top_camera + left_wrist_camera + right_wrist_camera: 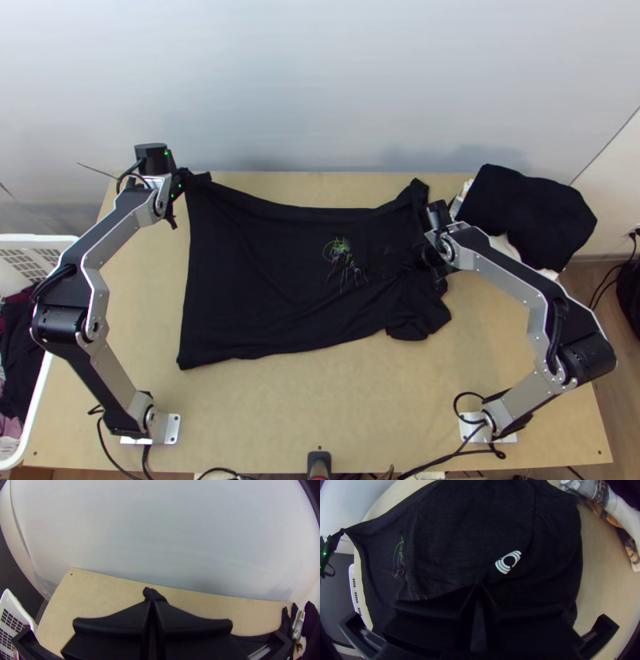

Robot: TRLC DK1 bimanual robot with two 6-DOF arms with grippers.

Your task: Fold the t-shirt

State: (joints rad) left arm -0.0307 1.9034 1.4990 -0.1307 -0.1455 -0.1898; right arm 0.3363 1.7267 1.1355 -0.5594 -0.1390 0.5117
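The black t-shirt [264,272] lies spread across the middle of the table, hem side to the left, bunched towards its right end. My left gripper [186,178] is at its far left corner, near the table's far edge. In the left wrist view the left gripper [152,602] is shut, with a bit of t-shirt [154,594] poking out past the tips. My right gripper [438,268] is over the bunched right part. Seen from the right wrist, the right gripper [480,586] is shut on gathered cloth, close to a white print on the t-shirt [463,543].
Another black cloth [524,212] lies piled at the table's far right corner, over lighter patterned items [621,511]. A white basket [36,384] with clothes stands off the left edge. Bare table [304,408] runs along the near side. A pale wall [320,88] rises behind the far edge.
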